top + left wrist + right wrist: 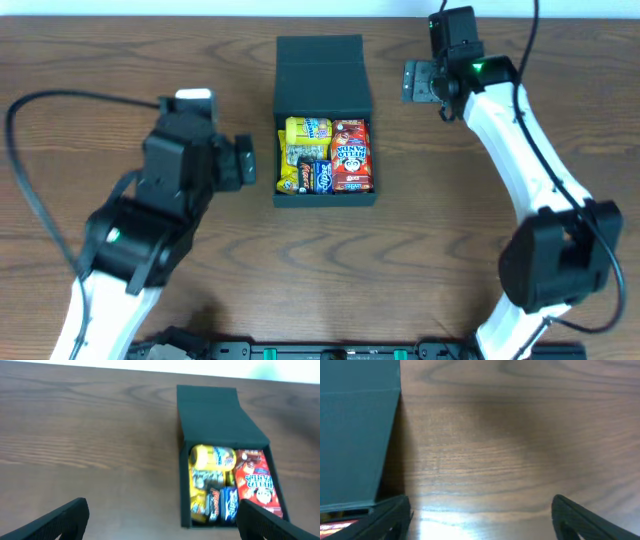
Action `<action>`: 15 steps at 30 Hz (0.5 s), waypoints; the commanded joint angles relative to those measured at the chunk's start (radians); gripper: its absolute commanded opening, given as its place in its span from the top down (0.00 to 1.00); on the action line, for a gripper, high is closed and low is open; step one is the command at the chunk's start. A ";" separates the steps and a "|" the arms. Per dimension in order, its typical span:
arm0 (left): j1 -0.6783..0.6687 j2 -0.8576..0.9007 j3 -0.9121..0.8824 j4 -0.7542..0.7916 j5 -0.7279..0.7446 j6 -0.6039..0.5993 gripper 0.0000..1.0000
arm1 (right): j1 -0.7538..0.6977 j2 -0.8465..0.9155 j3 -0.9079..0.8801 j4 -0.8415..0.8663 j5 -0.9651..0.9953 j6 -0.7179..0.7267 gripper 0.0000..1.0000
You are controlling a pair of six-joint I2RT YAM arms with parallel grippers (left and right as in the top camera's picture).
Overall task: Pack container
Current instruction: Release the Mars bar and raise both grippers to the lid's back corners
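Nearest us, the left pincer (162, 505) has its fingers spread wide apart with nothing between them. The right pincer (480, 500) is likewise parted and empty over bare bench (520, 435). Just ahead of the left pincer and off toward its right finger sits the container (185, 495), its walls packed full, so we judge the filling done and the closing to be the step in hand. To do it well, we would slip one finger of the right pincer under the free edge of the lid flap (355, 435), which lies ahead of that pincer, off its left finger. We would then swing the flap over its hinge in a smooth arc while the left pincer steadies the near wall so the box does not skid. Before pressing down, we would check that no wrapper stands above the rim. Counting from the near end of the box outward, we find a row of small bars, the blue one (229, 502) clear and two beside it, though blur makes that count unsure. Then come one pale crinkled pack (206, 479), one red carton (257, 482) and one yellow pack (212, 456). Beyond them is the one flap, open and lying back flat, on the one container.
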 commanded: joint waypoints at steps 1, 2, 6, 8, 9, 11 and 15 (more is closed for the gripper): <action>0.002 0.084 0.018 0.051 0.000 -0.037 0.05 | -0.038 0.030 0.003 0.018 -0.069 -0.060 0.20; 0.003 0.112 0.018 0.077 0.000 -0.037 0.05 | -0.054 0.039 0.003 0.024 -0.106 -0.060 0.25; 0.024 0.232 0.018 0.213 0.000 -0.048 0.16 | -0.137 0.057 0.003 0.041 -0.261 -0.060 0.57; 0.033 0.270 0.018 0.267 -0.001 -0.056 0.37 | -0.154 0.058 0.003 0.041 -0.292 -0.054 0.69; 0.037 0.283 0.018 0.290 -0.001 -0.056 0.48 | -0.160 0.058 0.003 0.042 -0.300 -0.047 0.73; 0.043 0.309 0.018 0.333 -0.004 -0.055 0.77 | -0.164 0.058 0.003 0.049 -0.304 -0.037 0.84; 0.088 0.355 0.018 0.394 0.009 -0.126 0.94 | -0.156 0.059 0.003 0.071 -0.321 -0.015 0.99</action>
